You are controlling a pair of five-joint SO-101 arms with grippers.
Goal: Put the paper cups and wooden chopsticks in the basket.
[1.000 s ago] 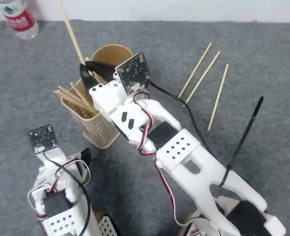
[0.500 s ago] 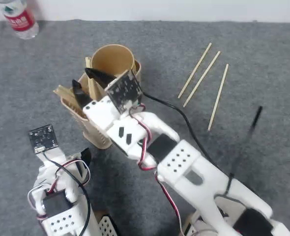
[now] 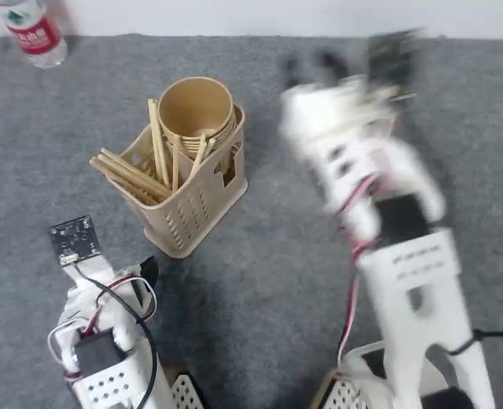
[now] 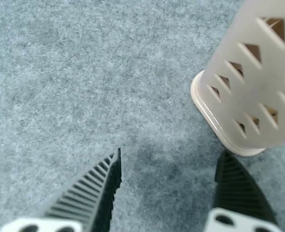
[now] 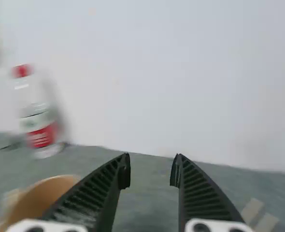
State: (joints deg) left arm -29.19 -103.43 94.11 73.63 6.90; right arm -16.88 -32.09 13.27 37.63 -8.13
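bottle (image 3: 31, 30): plastic with a red label, upright at the far left corner of the grey mat (image 3: 260, 281), at 10 o'clock from the basket (image 3: 192, 204) and well apart from it.
left arm (image 3: 98, 341): at the near edge of the mat, at 7 o'clock from the basket.
left gripper (image 4: 171, 155): jaws spread wide with nothing between them, low over the mat; one fingertip is just beside the basket's foot.
chopsticks (image 3: 128, 173): a bundle sits in the basket's 9 o'clock compartment, leaning out over the rim toward 9 o'clock; a few more stand steeper next to the cup (image 3: 196, 106).
basket: beige with slotted walls, upright on the mat, left of the middle.
cup: tan paper, upright in the basket's 1 o'clock end, mouth up; extra rims below its lip suggest a nested stack, number unclear.
right arm (image 3: 405, 256): white, at 3 o'clock from the basket and apart from it, stretched from the near edge toward the far edge.
right gripper (image 5: 151, 162): jaws a little apart, gripping nothing, raised above the mat and facing the white wall (image 5: 181, 72).
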